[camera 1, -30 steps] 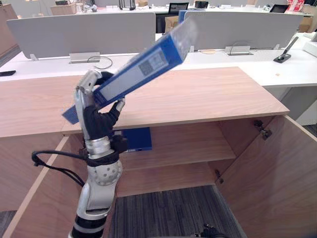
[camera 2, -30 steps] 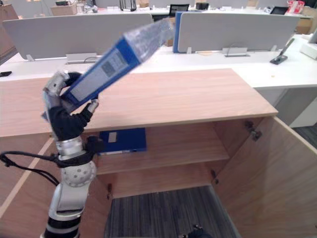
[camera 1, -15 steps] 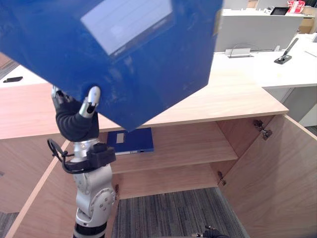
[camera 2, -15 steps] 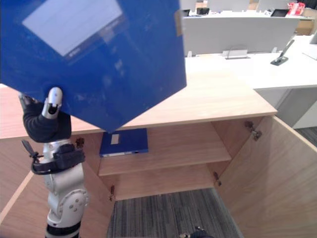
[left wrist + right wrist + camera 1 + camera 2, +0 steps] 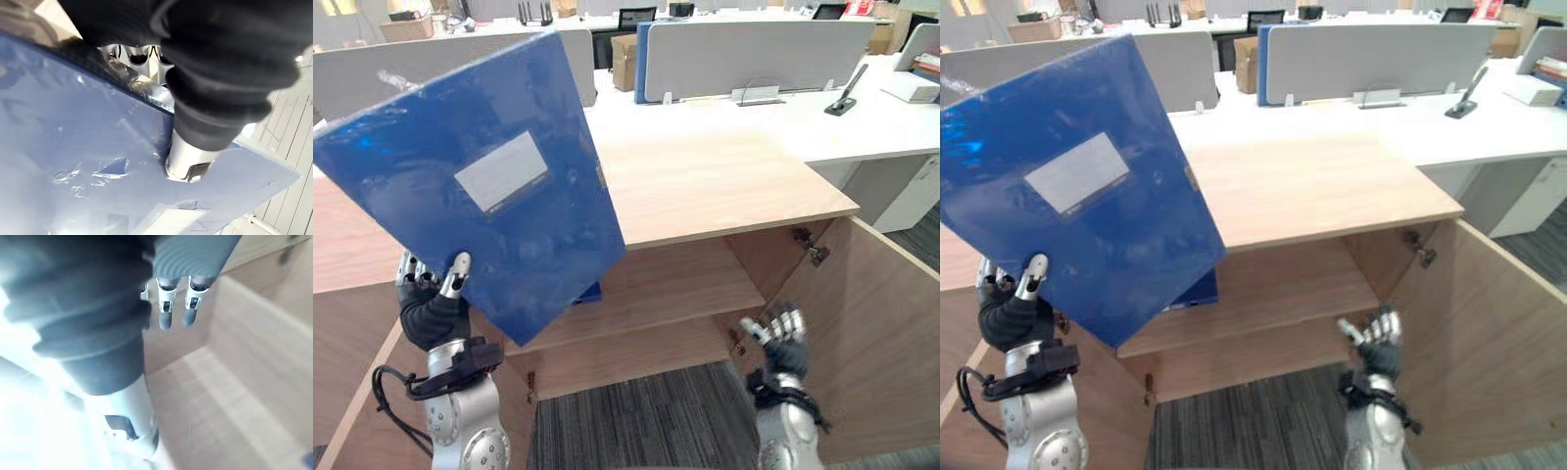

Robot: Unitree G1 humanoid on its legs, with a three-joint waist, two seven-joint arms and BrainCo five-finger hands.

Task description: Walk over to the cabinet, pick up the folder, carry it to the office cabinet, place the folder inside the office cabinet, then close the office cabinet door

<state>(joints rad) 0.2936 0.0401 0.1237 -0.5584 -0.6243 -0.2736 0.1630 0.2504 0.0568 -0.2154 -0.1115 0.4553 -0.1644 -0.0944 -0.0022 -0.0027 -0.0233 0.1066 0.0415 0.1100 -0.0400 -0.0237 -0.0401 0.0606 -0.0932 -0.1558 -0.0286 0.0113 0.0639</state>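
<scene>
In left hand (image 5: 429, 311), flat glossy blue folder (image 5: 543, 240)

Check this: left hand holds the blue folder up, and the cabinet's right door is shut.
Wrong on the door: the left eye view shows the right door of the cabinet standing open. The left hand does hold the blue folder up.

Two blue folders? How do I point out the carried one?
Find the open wooden cabinet. At its left, the left robot hand holds a blue folder raised and tilted, grey label facing out. The other folder lies flat on the shelf behind it.
</scene>
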